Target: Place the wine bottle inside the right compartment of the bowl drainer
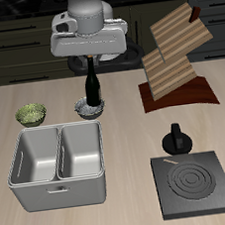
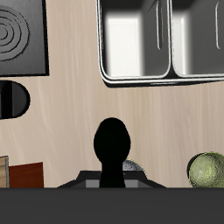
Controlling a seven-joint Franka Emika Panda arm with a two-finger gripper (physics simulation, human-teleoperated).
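The bowl drainer (image 1: 56, 166) sits close to the table's front edge with both square wells open upward, and bare tabletop lies between its back rim and the objects farther back. The wine bottle (image 1: 93, 87) stands upright behind the drainer, long axis vertical and neck pointing up into the gripper (image 1: 91, 71), which hangs directly over it; in the wrist view the bottle (image 2: 113, 153) is a dark shape rising between the fingers, but whether they are pressing on the neck cannot be told. The bottle's base meets a small grey bowl (image 1: 90, 108) in the exterior view, though it is unclear if it stands in the bowl or just behind it. A green bowl (image 1: 30, 115) rests beside that, apart from the drainer. Beyond the bottle on the other side stands a slatted wooden rack (image 1: 173, 62), and nearer the front a black knobbed piece (image 1: 176, 139) sits just behind a dark stove plate (image 1: 193, 184), well apart from the drainer
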